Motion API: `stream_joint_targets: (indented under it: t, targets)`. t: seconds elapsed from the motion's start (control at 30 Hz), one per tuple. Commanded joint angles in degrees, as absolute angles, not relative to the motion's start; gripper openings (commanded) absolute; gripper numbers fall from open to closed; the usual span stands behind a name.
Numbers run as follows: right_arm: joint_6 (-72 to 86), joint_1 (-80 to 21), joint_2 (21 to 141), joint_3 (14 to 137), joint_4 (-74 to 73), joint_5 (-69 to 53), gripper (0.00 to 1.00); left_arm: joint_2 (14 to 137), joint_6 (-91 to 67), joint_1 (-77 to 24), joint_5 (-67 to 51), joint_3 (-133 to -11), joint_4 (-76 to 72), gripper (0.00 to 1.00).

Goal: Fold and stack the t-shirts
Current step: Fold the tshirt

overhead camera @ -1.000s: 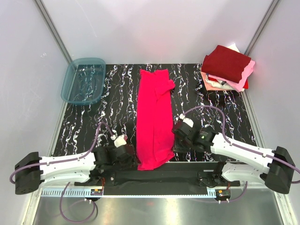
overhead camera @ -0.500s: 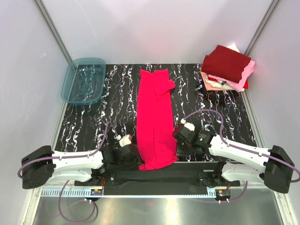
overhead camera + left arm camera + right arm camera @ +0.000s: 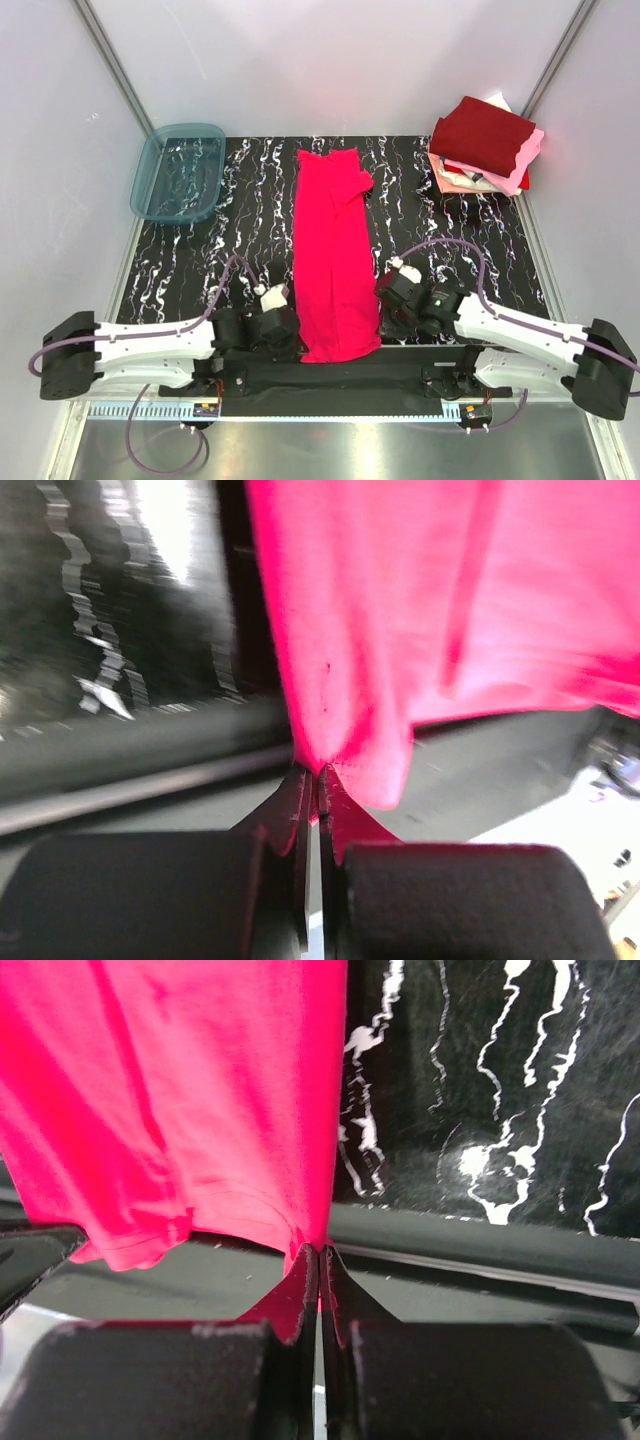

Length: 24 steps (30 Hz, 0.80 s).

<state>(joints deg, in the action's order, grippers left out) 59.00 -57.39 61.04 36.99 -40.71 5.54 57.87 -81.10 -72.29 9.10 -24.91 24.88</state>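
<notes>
Pinching both near hem corners now: left gripper (image 3: pixel 318 775) has just clamped the left corner of the pinkish-red t-shirt (image 3: pixel 334 250), open a second ago; right gripper (image 3: pixel 320 1250) stays clenched on the right corner. Shirt lies lengthwise mid table (image 3: pixel 450 250); fold toward the collar looks ready. Folded stack (image 3: pixel 485 145) sits far right.

pink-red t-shirt (image 3: pixel 333 250): long strip | left gripper (image 3: pixel 297 344), right gripper (image 3: pixel 381 322): near corners (hem)
</notes>
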Motion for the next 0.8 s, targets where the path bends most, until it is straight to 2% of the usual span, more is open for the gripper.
stream_joint_targets:
  t: [0.0,0.23,0.5,0.77]
  targets:
    - [60.56,-57.57,58.10,37.70,-42.36,5.53,0.00,54.50,-81.30,-72.77,11.16,-29.35,30.76,0.00]
    - [54.33,-56.78,65.12,47.43,-44.29,10.10,0.00,56.86,-72.79,-65.05,8.62,-36.46,33.57,0.00]
    - [40.72,-42.21,72.59,59.65,-43.68,6.60,0.00,63.97,-58.90,-51.00,4.41,-49.12,37.09,0.00]
    - [31.91,-33.58,85.33,72.50,-44.65,3.69,0.00,77.68,-48.17,-40.36,1.41,-62.12,39.29,0.00]
